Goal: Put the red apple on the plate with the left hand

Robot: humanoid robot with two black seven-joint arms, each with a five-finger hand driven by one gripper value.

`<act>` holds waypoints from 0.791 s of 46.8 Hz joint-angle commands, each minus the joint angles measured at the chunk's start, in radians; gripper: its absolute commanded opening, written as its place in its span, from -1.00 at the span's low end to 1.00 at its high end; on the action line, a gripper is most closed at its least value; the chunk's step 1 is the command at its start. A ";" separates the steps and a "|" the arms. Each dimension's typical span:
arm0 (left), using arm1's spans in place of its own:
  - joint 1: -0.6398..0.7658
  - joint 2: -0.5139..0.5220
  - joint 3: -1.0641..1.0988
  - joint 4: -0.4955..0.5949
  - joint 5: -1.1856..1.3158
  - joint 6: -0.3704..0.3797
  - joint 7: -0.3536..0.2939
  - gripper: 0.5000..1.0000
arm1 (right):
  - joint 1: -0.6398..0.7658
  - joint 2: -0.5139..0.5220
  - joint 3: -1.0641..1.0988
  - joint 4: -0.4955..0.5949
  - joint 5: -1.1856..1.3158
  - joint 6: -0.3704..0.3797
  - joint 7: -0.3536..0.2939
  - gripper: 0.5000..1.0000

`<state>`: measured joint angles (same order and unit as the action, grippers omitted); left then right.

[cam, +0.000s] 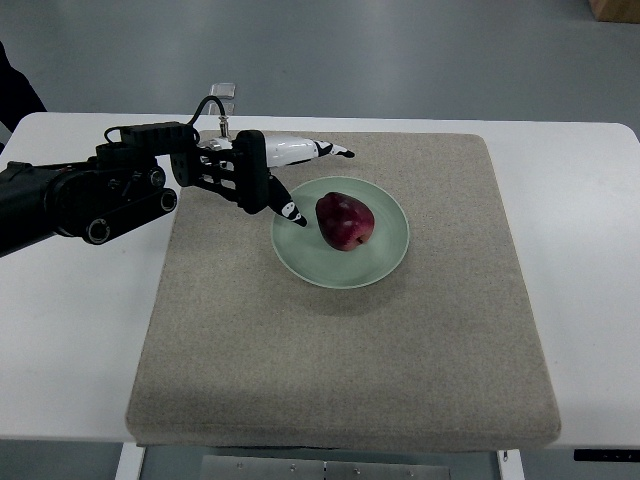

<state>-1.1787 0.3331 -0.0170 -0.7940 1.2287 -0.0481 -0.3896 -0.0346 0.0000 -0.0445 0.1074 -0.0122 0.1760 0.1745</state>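
Observation:
A dark red apple [345, 221] lies on a pale green plate [385, 258] in the middle of the grey mat. My left hand [300, 185] hovers just left of the plate's rim, its fingers [293, 213] spread and holding nothing; one long finger points right above the plate's far edge, the others angle down toward the plate's left rim. A small gap separates the fingertips from the apple. The black left arm [90, 195] comes in from the left edge.
The grey mat [340, 330] covers most of a white table [70, 310]. A small clear clip-like object [222, 92] stands at the table's far edge behind the hand. Grey floor lies beyond.

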 commanded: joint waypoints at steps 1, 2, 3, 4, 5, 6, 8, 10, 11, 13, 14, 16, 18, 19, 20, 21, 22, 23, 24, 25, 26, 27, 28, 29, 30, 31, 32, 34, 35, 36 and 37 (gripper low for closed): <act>-0.001 0.001 -0.001 0.035 -0.001 0.002 0.000 0.98 | -0.001 0.000 -0.002 0.000 0.000 0.000 0.000 0.86; -0.001 0.001 -0.001 0.044 -0.001 0.002 0.000 0.98 | -0.001 0.000 0.000 0.000 0.000 0.000 0.000 0.86; -0.001 0.001 -0.003 0.056 -0.001 0.002 0.000 0.98 | -0.001 0.000 0.000 0.000 0.000 0.000 0.000 0.86; -0.001 0.001 -0.003 0.067 -0.001 0.002 0.000 0.98 | -0.001 0.000 0.000 0.000 0.000 0.000 -0.001 0.86; -0.001 0.001 -0.003 0.081 -0.001 0.002 0.000 0.98 | -0.001 0.000 0.000 0.000 0.000 0.000 -0.001 0.86; -0.001 0.001 -0.003 0.093 -0.001 0.002 0.000 0.98 | -0.001 0.000 0.000 0.000 0.000 -0.001 0.000 0.86; -0.001 -0.002 -0.004 0.116 -0.006 0.004 0.000 0.98 | -0.001 0.000 0.000 0.000 0.001 0.000 -0.001 0.86; -0.001 -0.002 -0.004 0.133 -0.017 0.004 0.000 0.98 | -0.001 0.000 0.000 0.000 0.000 0.000 0.000 0.86; -0.001 -0.003 -0.004 0.142 -0.024 0.004 0.000 0.98 | -0.001 0.000 -0.002 0.000 0.000 -0.001 -0.001 0.86; -0.001 -0.003 -0.004 0.160 -0.043 0.002 0.000 0.98 | -0.001 0.000 0.000 0.000 0.000 0.000 -0.001 0.86; -0.001 -0.003 -0.004 0.168 -0.054 0.004 0.000 0.98 | -0.001 0.000 0.000 0.000 0.000 -0.001 0.000 0.86; -0.001 -0.003 -0.003 0.182 -0.073 0.004 0.000 0.98 | -0.001 0.000 0.000 0.000 0.001 0.000 -0.001 0.86; -0.001 -0.003 -0.003 0.199 -0.090 0.002 0.000 0.98 | -0.001 0.000 -0.002 0.000 0.001 0.000 -0.001 0.86; -0.001 -0.003 -0.004 0.208 -0.098 0.002 0.000 0.98 | -0.001 0.000 0.000 0.000 0.000 -0.001 0.000 0.86; -0.001 -0.006 -0.004 0.217 -0.107 0.004 0.000 0.98 | -0.001 0.000 0.000 0.000 0.000 -0.001 0.000 0.86; -0.001 -0.008 -0.004 0.226 -0.118 0.004 0.000 0.98 | -0.001 0.000 0.000 0.000 0.000 0.000 0.000 0.86; -0.001 -0.009 -0.004 0.236 -0.130 0.004 0.000 0.98 | -0.001 0.000 0.000 0.000 0.000 0.000 0.000 0.86; -0.002 -0.011 -0.006 0.245 -0.146 0.004 0.000 0.98 | -0.001 0.000 -0.002 0.000 0.000 0.000 0.000 0.86; -0.002 -0.013 -0.006 0.254 -0.164 0.004 0.000 0.98 | -0.001 0.000 0.000 0.000 0.000 -0.001 -0.001 0.86; -0.002 -0.014 -0.008 0.263 -0.188 0.004 0.001 0.98 | -0.001 0.000 0.000 0.000 0.000 0.000 0.000 0.86; -0.004 -0.014 -0.009 0.272 -0.217 0.005 0.002 0.98 | -0.001 0.000 0.000 0.000 0.000 0.000 -0.001 0.86; -0.006 -0.014 -0.012 0.282 -0.250 0.004 0.002 0.98 | -0.001 0.000 0.000 0.000 0.000 0.000 -0.001 0.86; -0.007 -0.016 -0.017 0.292 -0.288 0.004 0.006 0.98 | -0.001 0.000 0.000 0.000 0.000 -0.001 0.000 0.86; -0.009 -0.016 -0.023 0.305 -0.325 0.004 0.012 0.98 | -0.001 0.000 0.000 0.000 0.000 0.000 -0.001 0.85; -0.012 -0.019 -0.027 0.315 -0.363 0.004 0.014 0.98 | -0.001 0.000 0.000 0.000 0.000 0.000 0.000 0.86; -0.015 -0.022 -0.032 0.328 -0.403 0.002 0.015 0.98 | -0.001 0.000 0.000 0.000 0.000 0.000 0.000 0.86; -0.016 -0.031 -0.037 0.337 -0.443 0.001 0.017 0.98 | -0.001 0.000 0.000 0.000 0.000 -0.001 0.000 0.86; -0.019 -0.051 -0.043 0.354 -0.529 -0.003 0.017 0.98 | -0.001 0.000 0.000 0.000 0.000 0.000 0.000 0.86; -0.021 -0.058 -0.044 0.360 -0.573 -0.003 0.018 0.98 | -0.001 0.000 -0.002 0.000 0.000 -0.001 0.000 0.86; -0.021 -0.065 -0.046 0.369 -0.618 -0.003 0.020 0.98 | -0.001 0.000 0.000 0.000 0.000 0.000 -0.001 0.86; -0.022 -0.068 -0.046 0.377 -0.661 -0.003 0.023 0.98 | -0.001 0.000 0.000 0.000 0.000 0.000 -0.001 0.86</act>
<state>-1.1979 0.2822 -0.0590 -0.4411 0.6959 -0.0489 -0.3719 -0.0350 0.0000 -0.0449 0.1074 -0.0121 0.1757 0.1745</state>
